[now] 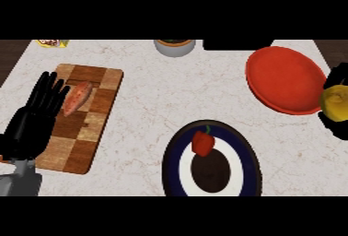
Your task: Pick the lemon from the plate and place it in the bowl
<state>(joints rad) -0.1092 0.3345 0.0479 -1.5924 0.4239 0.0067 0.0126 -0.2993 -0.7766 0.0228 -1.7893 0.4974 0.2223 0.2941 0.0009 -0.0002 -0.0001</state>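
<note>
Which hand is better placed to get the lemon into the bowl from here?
The right hand. It is curled round the lemon at the view's right edge, beside the red bowl. The left hand rests open over the cutting board, far across the counter.

The pale marble-patterned stone table (170, 87) is looking smooth with faint veining. The chequered wooden cutting board (85, 124) is showing matt light and dark blocks. The red round bowl (282, 78) is appearing smooth with a soft sheen. The dark blue and white plate (178, 159) is looking glazed, the red pepper (202, 142) on it smooth-skinned.
</note>
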